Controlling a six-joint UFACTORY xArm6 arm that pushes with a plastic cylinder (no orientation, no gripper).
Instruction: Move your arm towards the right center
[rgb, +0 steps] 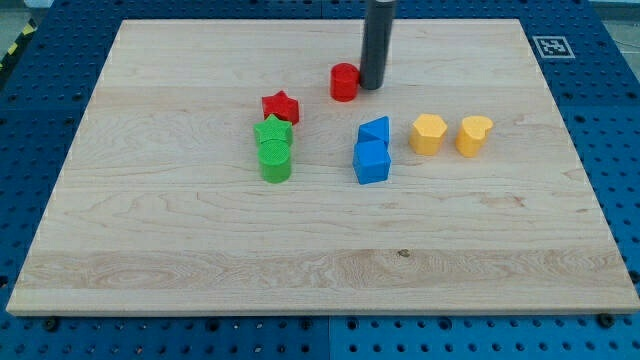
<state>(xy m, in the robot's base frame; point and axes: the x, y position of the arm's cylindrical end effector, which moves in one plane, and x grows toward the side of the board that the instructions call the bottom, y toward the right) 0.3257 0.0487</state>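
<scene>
When counted from the view's bottom up, eight blocks on the counter (180, 250): two green, two blue, two yellow, two red.

Nearest: green cylinder (275, 160) and blue cube (371, 162). Touching behind them: green star (273, 131), blue wedge-like block (374, 131).

Right of the blues, just apart: yellow hexagon (428, 133), yellow heart-like block (474, 135).

Farther up: red star (281, 106), then red cylinder (344, 82).

One rod. my tip (372, 86) farthest up, pressed against red cylinder's right side, near top centre, well apart from right-centre edge. Bare rod end, nothing grasped.
</scene>
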